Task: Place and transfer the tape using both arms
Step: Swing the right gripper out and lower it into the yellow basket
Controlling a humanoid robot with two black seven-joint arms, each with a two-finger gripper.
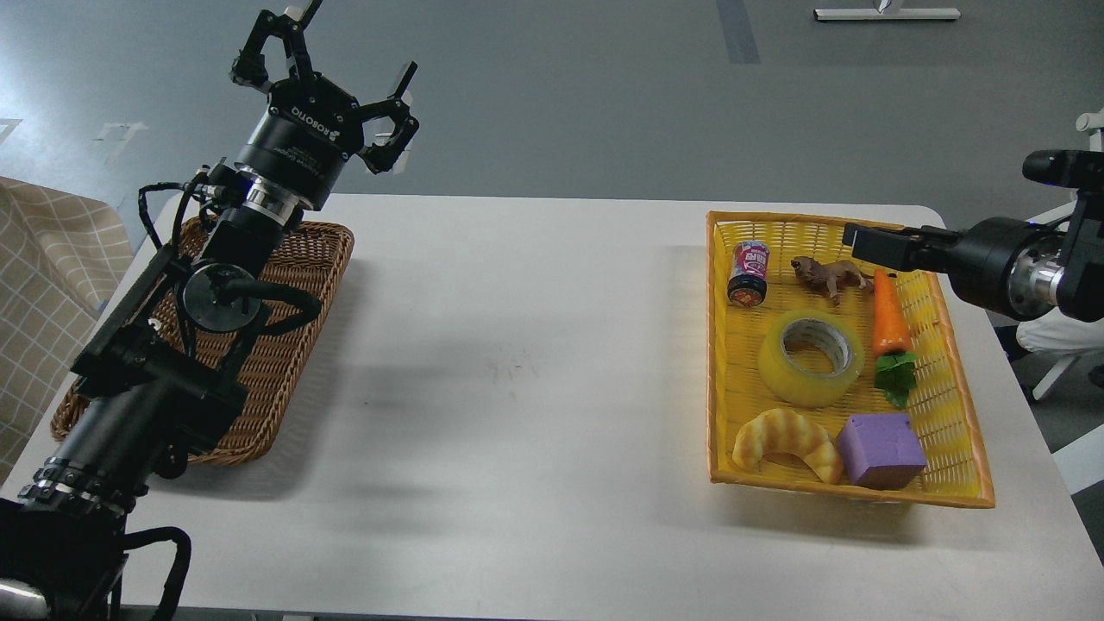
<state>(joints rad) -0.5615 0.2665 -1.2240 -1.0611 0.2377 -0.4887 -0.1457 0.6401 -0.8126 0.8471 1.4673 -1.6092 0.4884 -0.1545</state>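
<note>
The tape (811, 358), a wide translucent yellow roll with a grey-white core, lies flat in the middle of the yellow basket (966, 448) on the right of the white table. My right gripper (862, 241) reaches in from the right, well above the basket's far right part, beside the toy lion and above the carrot's tip. It is seen edge-on as one dark bar, so its fingers cannot be told apart. It is apart from the tape. My left gripper (332, 82) is open and empty, raised high above the far left of the table.
The yellow basket also holds a small bottle (749, 272), a toy lion (830, 276), a carrot (890, 317), a croissant toy (787, 440) and a purple block (881, 448). A brown wicker basket (302, 259) lies under my left arm. A checked cloth (43, 259) is at the left edge.
</note>
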